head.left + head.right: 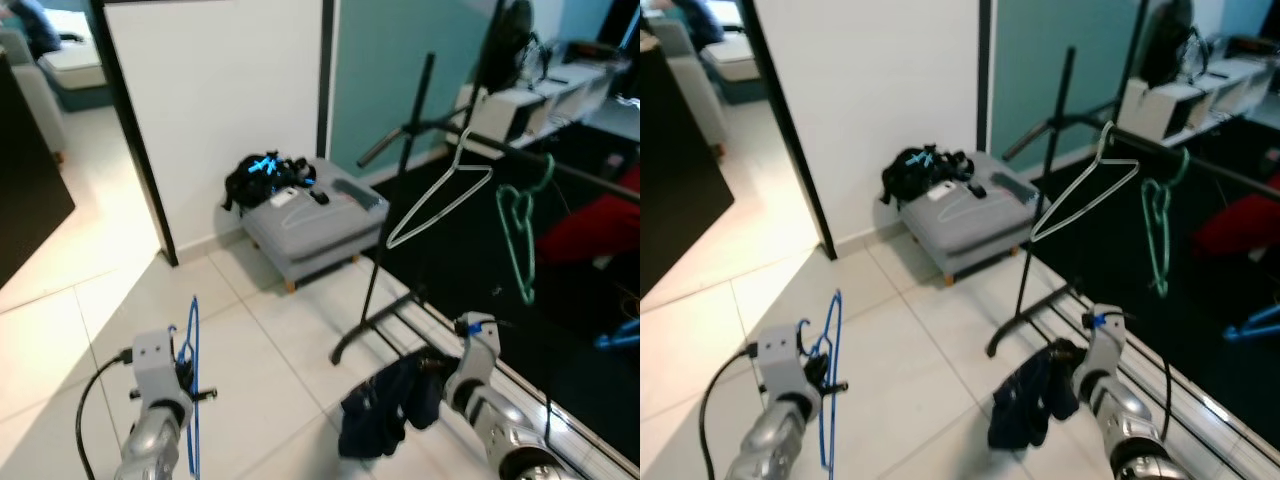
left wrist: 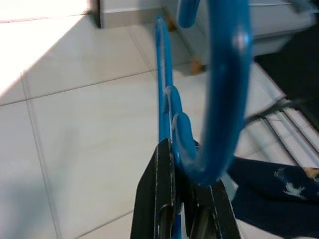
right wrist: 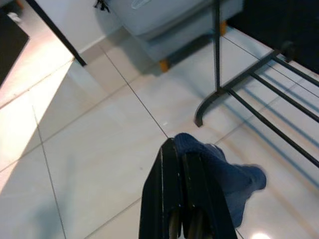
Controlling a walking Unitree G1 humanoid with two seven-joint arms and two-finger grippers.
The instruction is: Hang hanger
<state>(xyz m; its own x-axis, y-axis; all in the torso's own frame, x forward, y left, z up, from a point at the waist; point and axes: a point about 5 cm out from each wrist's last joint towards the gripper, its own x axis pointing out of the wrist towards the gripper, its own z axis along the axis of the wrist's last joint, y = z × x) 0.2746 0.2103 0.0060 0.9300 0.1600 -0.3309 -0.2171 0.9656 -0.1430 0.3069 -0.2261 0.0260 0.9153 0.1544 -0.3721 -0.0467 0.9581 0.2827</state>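
Pinching fingers: left gripper (image 2: 182, 219) on thin blue plastic hanger (image 1: 192, 380), right gripper (image 3: 187, 219) on limp navy cloth (image 3: 227, 179).

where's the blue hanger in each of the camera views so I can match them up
Left eye view: blue hanger stands upright at lower left, clamped in the left gripper.
Right eye view: same spot, lower left.
Left wrist view: its hook and bar fill the centre, between the black fingers.
Right wrist view: not in it.
Shared landmark: the grey ottoman.

Blue hanger (image 1: 192, 380); white hanger (image 1: 440, 200); green hanger (image 1: 518, 235); navy cloth (image 1: 385, 405); grey ottoman (image 1: 310, 225); black rack (image 1: 400, 200); white tile floor (image 1: 260, 350).
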